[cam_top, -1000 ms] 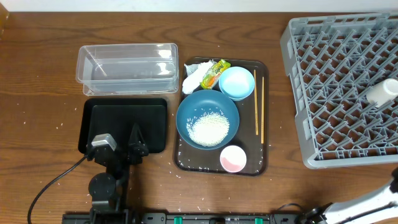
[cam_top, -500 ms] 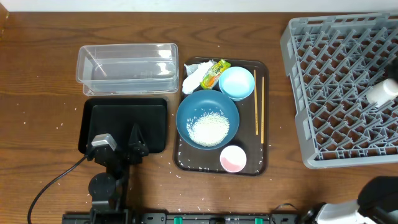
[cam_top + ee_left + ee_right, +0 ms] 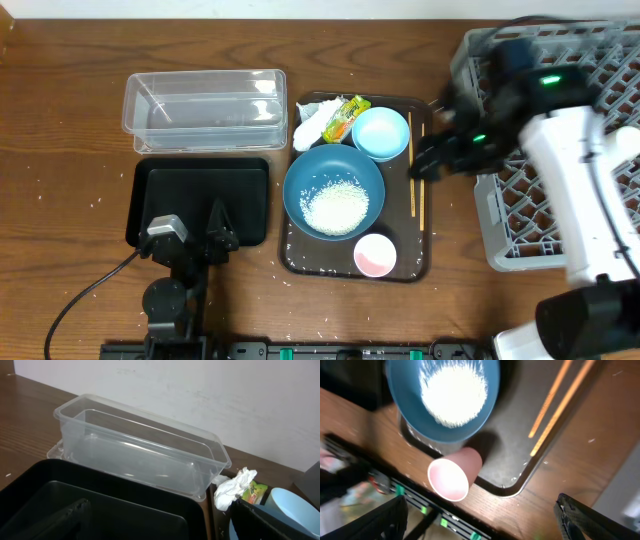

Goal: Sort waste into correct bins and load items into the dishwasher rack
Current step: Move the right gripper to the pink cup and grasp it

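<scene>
Right gripper (image 3: 432,158) is held wide open over the right edge of the dark-brown serving tray (image 3: 398,225)
Chopsticks (image 3: 411,200) are seen just beside its fingers; tray and dishwasher rack (image 3: 470,70) are parted by a strip of table (image 3: 455,240)

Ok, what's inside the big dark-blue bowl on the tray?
A heap of loose white rice sits in the middle of the dark-blue bowl; nothing else shows in it. The bowl's bottom under the heap is covered, so anything beneath the rice cannot be seen.
</scene>
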Controlling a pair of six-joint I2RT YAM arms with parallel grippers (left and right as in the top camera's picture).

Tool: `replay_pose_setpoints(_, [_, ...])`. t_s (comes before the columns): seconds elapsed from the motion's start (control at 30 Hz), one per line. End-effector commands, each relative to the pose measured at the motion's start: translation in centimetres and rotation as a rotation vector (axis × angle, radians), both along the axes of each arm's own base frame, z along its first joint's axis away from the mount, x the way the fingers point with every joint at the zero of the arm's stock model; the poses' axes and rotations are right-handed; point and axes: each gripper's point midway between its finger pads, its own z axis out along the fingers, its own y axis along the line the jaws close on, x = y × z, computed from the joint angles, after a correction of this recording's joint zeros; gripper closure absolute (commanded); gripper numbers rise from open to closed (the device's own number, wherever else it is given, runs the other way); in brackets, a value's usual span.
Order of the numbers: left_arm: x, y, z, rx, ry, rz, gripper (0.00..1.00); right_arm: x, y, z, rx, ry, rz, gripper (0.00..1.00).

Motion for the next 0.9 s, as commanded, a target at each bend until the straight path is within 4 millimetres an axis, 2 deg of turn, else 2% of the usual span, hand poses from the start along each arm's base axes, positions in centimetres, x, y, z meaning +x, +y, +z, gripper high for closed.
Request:
replay_pose_setpoints(0.0, [-0.1, 0.0, -1.7, 0.010, 0.052, 0.002, 0.09, -1.6, 1.0, -1.7, -0.108, 0.030, -0.003, 0.08])
replay_pose_setpoints(0.13, [-0.1, 0.0, -1.7, 0.010, 0.052, 0.002, 0.09, -4.0, 3.7, -2.6, -0.127, 0.070, 0.066, 0.09])
replay_pose_setpoints(0.23, [-0.1, 0.0, -1.7, 0.010, 0.052, 0.002, 0.09, -6.0, 5.3, -3.0, -0.142, 0.088, 0.149, 0.14])
replay_pose_setpoints(0.3, [-0.1, 0.0, -1.7, 0.010, 0.052, 0.002, 0.09, -7.4, 6.4, -3.5, -0.152, 0.097, 0.205, 0.27])
replay_pose_setpoints(0.4, [-0.1, 0.0, -1.7, 0.010, 0.052, 0.002, 0.09, -8.9, 7.6, -4.8, -0.203, 0.099, 0.216, 0.56])
replay_pose_setpoints(0.67, [-0.1, 0.0, -1.7, 0.010, 0.052, 0.002, 0.09, -12.5, 8.7, -8.8, -0.373, 0.072, 0.170, 0.56])
replay_pose_setpoints(0.87, [-0.1, 0.0, -1.7, 0.010, 0.052, 0.002, 0.09, -13.1, 10.5, -11.3, -0.372, -0.008, 0.143, 0.55])
